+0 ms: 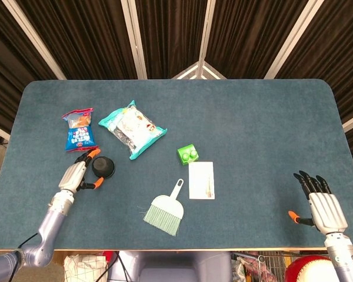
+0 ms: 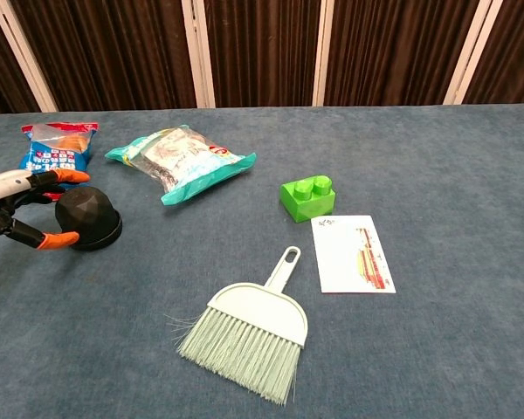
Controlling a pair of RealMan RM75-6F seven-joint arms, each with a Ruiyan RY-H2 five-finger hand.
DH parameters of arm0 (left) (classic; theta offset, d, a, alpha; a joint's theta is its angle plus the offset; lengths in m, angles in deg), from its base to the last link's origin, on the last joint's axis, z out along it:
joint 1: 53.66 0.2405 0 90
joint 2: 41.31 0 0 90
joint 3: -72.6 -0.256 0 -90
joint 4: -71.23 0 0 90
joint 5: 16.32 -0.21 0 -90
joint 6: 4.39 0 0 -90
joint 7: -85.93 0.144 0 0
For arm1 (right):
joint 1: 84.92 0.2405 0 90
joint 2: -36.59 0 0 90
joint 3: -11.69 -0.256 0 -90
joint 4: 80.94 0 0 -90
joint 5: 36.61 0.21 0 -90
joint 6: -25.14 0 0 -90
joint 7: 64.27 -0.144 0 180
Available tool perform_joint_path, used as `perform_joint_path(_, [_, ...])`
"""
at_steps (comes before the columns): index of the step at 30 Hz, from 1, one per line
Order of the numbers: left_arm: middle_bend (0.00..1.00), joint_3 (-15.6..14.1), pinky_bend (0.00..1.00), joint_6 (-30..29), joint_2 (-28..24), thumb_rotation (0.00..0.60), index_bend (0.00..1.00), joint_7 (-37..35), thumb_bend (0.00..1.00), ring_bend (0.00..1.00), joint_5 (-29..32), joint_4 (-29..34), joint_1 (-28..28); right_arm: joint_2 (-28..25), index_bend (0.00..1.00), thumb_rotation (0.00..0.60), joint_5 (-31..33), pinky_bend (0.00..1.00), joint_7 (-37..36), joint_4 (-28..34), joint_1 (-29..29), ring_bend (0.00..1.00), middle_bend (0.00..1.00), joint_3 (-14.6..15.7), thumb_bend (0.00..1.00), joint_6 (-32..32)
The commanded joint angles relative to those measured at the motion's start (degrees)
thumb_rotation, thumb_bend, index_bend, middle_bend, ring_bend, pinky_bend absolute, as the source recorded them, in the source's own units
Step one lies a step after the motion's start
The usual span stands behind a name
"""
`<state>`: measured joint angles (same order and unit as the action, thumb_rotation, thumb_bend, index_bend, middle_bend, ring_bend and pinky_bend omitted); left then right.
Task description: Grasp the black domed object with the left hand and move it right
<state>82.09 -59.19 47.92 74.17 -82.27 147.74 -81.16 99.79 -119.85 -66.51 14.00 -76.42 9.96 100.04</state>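
The black domed object (image 1: 103, 167) (image 2: 89, 217) sits on the blue table left of centre. My left hand (image 1: 76, 173) (image 2: 17, 209) is right beside it on its left. One orange-tipped finger reaches past the dome's far side and the thumb lies at its near side, so the fingers flank it with a gap between them. Whether they touch the dome I cannot tell; it still rests on the table. My right hand (image 1: 322, 204) lies at the table's near right corner with fingers spread and nothing in it; the chest view does not show it.
A blue snack bag (image 1: 80, 129) (image 2: 57, 144) and a teal packet (image 1: 132, 129) (image 2: 182, 161) lie behind the dome. To its right are a green block (image 1: 189, 154) (image 2: 307, 197), a white card (image 1: 201, 180) (image 2: 353, 253) and a small hand broom (image 1: 166, 210) (image 2: 249, 327).
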Motion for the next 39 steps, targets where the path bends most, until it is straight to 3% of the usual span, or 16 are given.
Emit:
perform_joint_path(1, [0.00, 0.13, 0.00, 0.25, -0.38, 0.600, 0.10, 0.01, 0.44, 0.00, 0.25, 0.32, 0.03, 0.02, 0.10, 0.600, 0.06, 0.04, 0.01, 0.10, 0.08, 0.12, 0.08, -0.04, 0.22, -0.07])
perform_joint_path(11, [0.18, 1.54, 0.00, -1.95, 0.14, 0.600, 0.14, -0.16, 0.47, 0.00, 0.43, 1.00, 0.34, 0.09, 0.10, 0.600, -0.02, 0.04, -0.27, 0.38, 0.14, 0.12, 0.08, -0.02, 0.22, -0.12])
perform_joint_path(18, [0.33, 2.25, 0.00, -2.67, 0.63, 0.600, 0.20, 1.41, 0.57, 0.00, 1.51, 1.05, 0.26, -0.13, 0.10, 0.600, -0.14, 0.04, -1.42, 0.20, 0.17, 0.12, 0.08, 0.03, 0.22, -0.24])
perform_joint_path(27, [0.39, 3.61, 0.00, -4.39, -0.60, 0.600, 0.22, 2.02, 0.63, 0.00, 1.94, 4.36, 0.65, -0.07, 0.10, 0.600, -0.13, 0.04, -1.48, 0.04, 0.11, 0.12, 0.08, 0.08, 0.22, -0.13])
perform_joint_path(39, [0.38, 5.48, 0.00, -8.59, -5.78, 0.600, 0.23, -0.68, 0.63, 0.00, -3.34, 16.22, 1.10, -0.12, 0.10, 0.600, -0.31, 0.04, -1.07, 0.63, 0.22, 0.12, 0.08, 0.01, 0.22, 0.07])
